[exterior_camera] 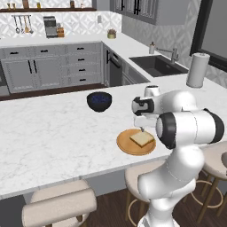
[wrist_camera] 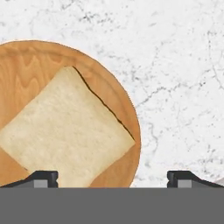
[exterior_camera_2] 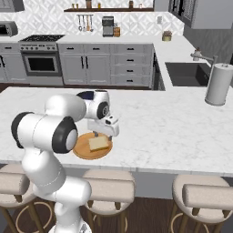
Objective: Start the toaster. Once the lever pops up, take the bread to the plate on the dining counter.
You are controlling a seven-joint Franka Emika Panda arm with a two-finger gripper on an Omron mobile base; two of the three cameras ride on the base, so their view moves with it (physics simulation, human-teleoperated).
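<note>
The bread (exterior_camera: 142, 138) (exterior_camera_2: 98, 143) (wrist_camera: 65, 131), a pale tan square slice, lies flat on the round wood-like plate (exterior_camera: 124, 144) (exterior_camera_2: 82, 152) (wrist_camera: 26, 57). The plate rests near the front edge of the white marble dining counter (exterior_camera: 53, 133) (exterior_camera_2: 173, 123) (wrist_camera: 175, 65). My gripper (exterior_camera: 142, 129) (exterior_camera_2: 98, 134) (wrist_camera: 113, 177) hangs just above the plate and points down at it. It is open, with nothing between its fingers. In the hand view the two dark fingertips (wrist_camera: 43, 177) stand wide apart, over the slice's corner and the bare counter right of the plate.
A dark blue bowl (exterior_camera: 99, 101) (exterior_camera_2: 84, 95) sits on the counter behind the plate. A paper towel roll (exterior_camera: 197, 70) (exterior_camera_2: 218, 85) stands near the sink (exterior_camera: 157, 65) (exterior_camera_2: 186, 73). Padded stools (exterior_camera: 60, 204) (exterior_camera_2: 109, 186) line the counter's front.
</note>
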